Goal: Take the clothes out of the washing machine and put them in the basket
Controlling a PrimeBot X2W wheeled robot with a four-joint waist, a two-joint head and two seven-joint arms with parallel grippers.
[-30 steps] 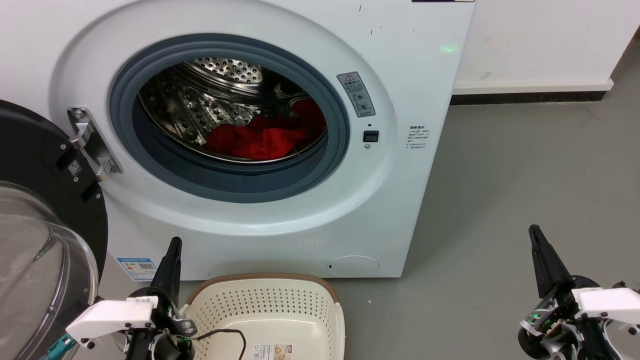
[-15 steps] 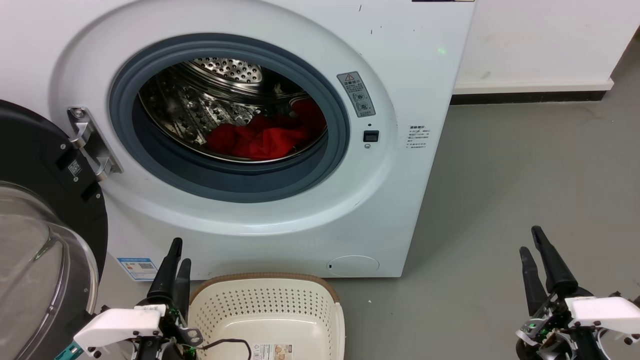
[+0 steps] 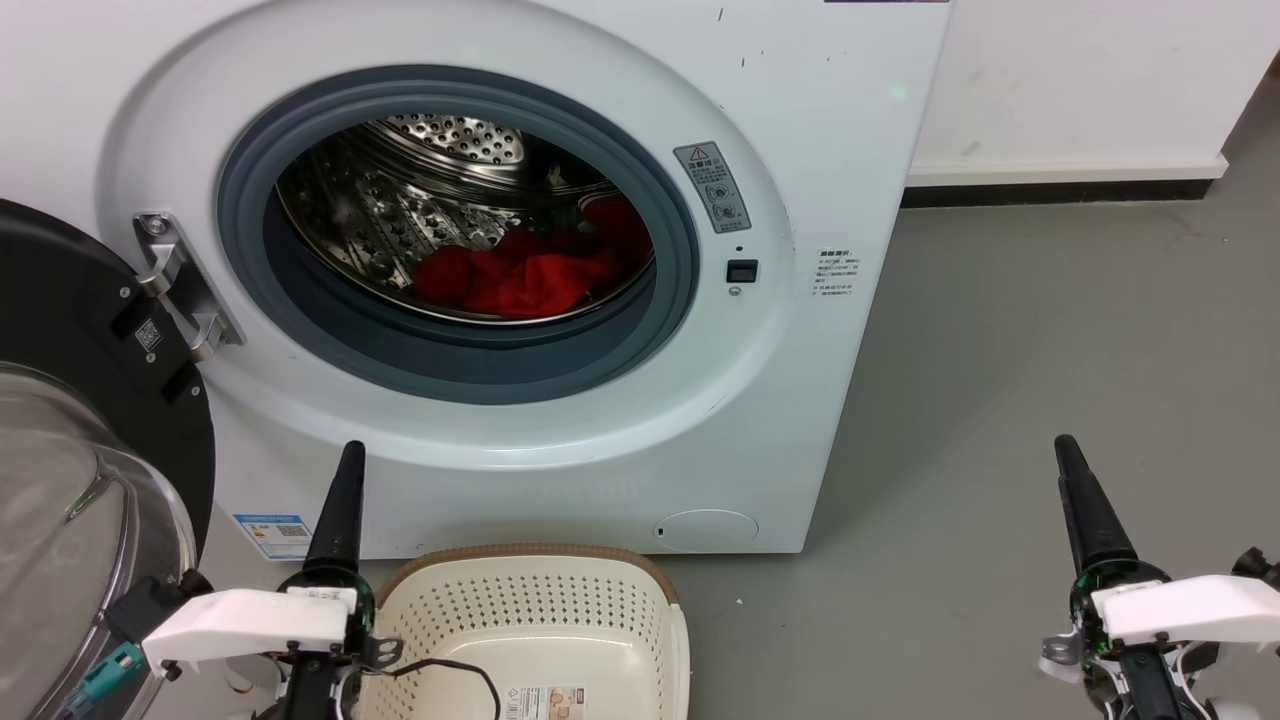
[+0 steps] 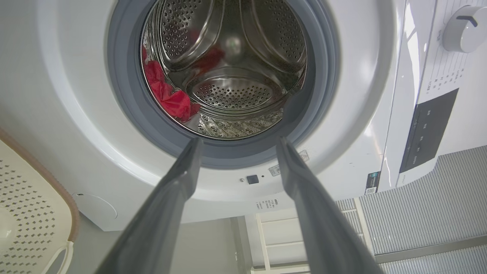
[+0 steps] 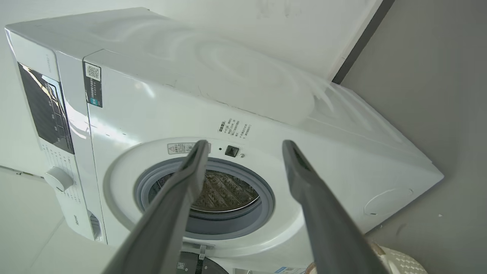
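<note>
Entry: unloading not yet begun, reach-in pending.
Clothes (image 3: 520,280), a red heap low in the drum of the washing machine (image 3: 820,150), door (image 3: 60,330) swung wide; basket (image 3: 530,552) on the floor at the machine's foot, no garment in it. Left gripper (image 4: 239,140) and right gripper (image 5: 245,142) were both spread apart, holding nothing. Next move, by judgement — one gripper through the grey rim, down onto the heap, then close.
</note>
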